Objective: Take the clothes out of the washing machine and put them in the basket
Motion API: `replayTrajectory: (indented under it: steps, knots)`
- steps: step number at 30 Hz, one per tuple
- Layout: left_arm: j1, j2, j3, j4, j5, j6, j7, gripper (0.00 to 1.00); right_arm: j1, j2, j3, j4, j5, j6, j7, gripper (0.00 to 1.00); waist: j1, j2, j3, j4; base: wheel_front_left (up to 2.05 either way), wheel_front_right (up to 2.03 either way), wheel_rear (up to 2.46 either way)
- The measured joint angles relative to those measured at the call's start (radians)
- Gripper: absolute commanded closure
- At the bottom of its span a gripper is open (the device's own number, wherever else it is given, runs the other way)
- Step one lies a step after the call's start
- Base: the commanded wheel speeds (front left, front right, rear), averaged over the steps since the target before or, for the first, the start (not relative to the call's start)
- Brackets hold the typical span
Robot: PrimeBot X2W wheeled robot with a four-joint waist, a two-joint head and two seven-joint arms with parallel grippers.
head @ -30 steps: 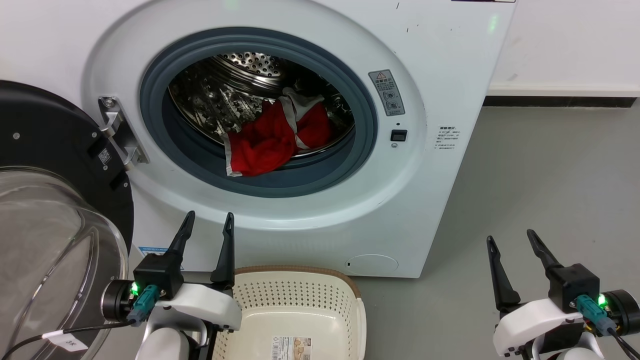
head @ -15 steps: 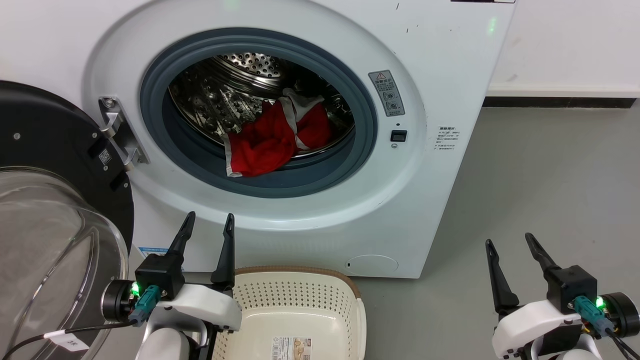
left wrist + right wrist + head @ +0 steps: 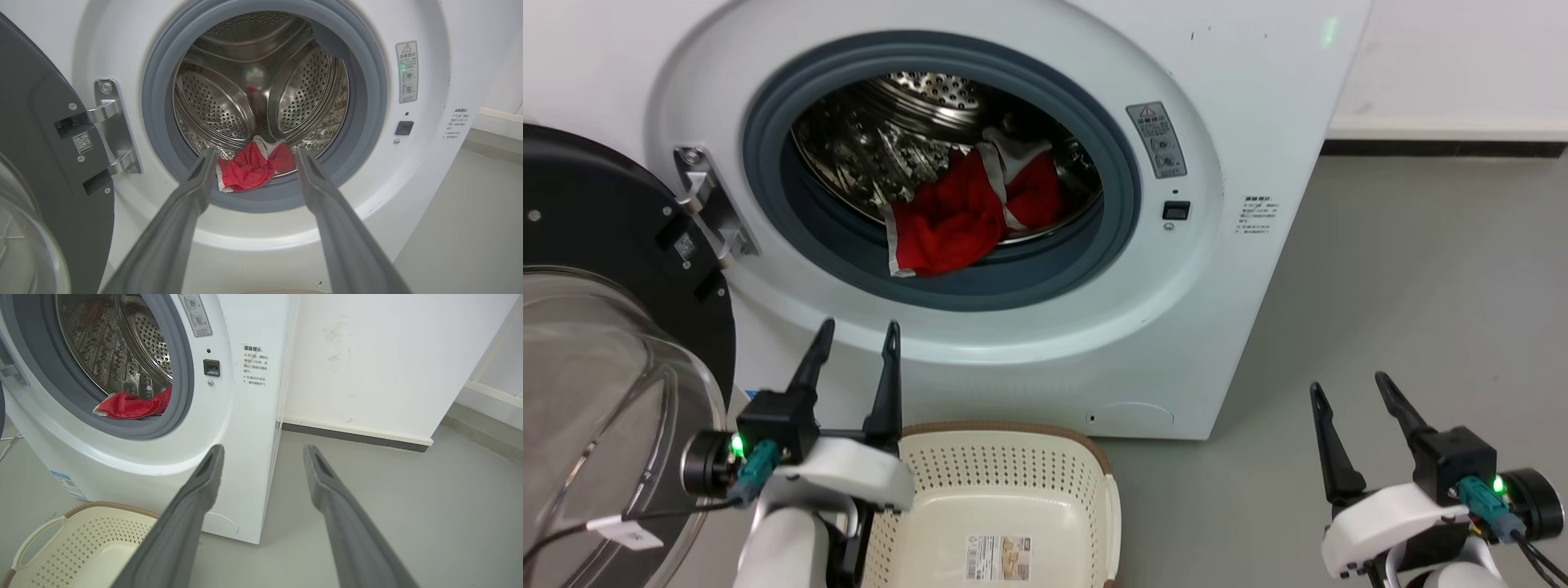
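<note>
Just above centre in the head view, the clothes (image 3: 947, 224) lie bunched at the drum's front lip inside the washing machine (image 3: 1241, 122). The basket (image 3: 1013, 482) stands at bottom centre. The left gripper (image 3: 859, 327), lower left, and the right gripper (image 3: 1347, 382), lower right, hold nothing, jaws spread wide.

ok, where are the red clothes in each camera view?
Head view: clothes upper centre, low in the drum of the washing machine.
Left wrist view: clothes centre, seen between the left gripper's open fingers.
Right wrist view: clothes upper left, at the drum's front lip.
Shared landmark: black square latch hole right of the drum opening.
</note>
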Motion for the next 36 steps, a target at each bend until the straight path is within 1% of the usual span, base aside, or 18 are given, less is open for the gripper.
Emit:
replayTrajectory:
  steps: [6,8,9,14,22,31,34,36]
  knots:
    - [-0.106,0.013,0.012,0.024,0.017,-0.002,0.0,0.0,-0.043,0.0,0.03,-0.027,0.009,0.0,0.0,0.0,0.0,0.0,0.06,-0.015,0.0,0.0,0.0]
    - [-0.168,0.028,0.018,0.05,0.023,-0.003,0.0,0.0,-0.063,0.0,0.049,-0.031,0.018,0.0,-0.004,0.0,0.0,0.0,0.097,-0.029,0.0,0.0,0.0]
    - [-0.236,0.052,0.024,0.083,0.03,-0.005,0.0,0.0,-0.088,0.0,0.07,-0.03,0.029,0.0,-0.014,0.0,0.0001,0.0,0.135,-0.05,0.0,0.0,0.0]
    - [-0.344,0.104,0.028,0.167,0.042,-0.007,0.0,0.0,-0.123,0.0,0.096,-0.02,0.055,0.0,-0.035,0.0,0.0,0.0,0.196,-0.098,0.0,0.0,0.0]
    - [-0.546,0.202,0.016,0.364,0.077,-0.011,0.015,0.0,-0.175,0.0,0.149,0.014,0.11,0.0,-0.073,0.0,0.0001,0.0,0.294,-0.19,0.0,0.0,0.0]
    - [-0.751,0.313,-0.01,0.574,0.115,-0.01,0.121,0.0,-0.229,-0.001,0.207,0.061,0.171,0.0,-0.11,0.0,0.0001,0.0,0.392,-0.288,0.0,0.0,0.0]
    - [-0.815,0.366,-0.023,0.637,0.134,-0.011,0.166,0.0,-0.25,0.0,0.229,0.069,0.189,0.0,-0.115,0.0,0.0002,0.0,0.422,-0.317,0.0,0.0,0.0]
    - [-0.857,0.39,-0.04,0.674,0.147,-0.012,0.2,0.0,-0.261,0.0,0.241,0.074,0.199,0.0,-0.118,0.0,0.0001,0.0,0.44,-0.335,0.0,0.0,0.0]
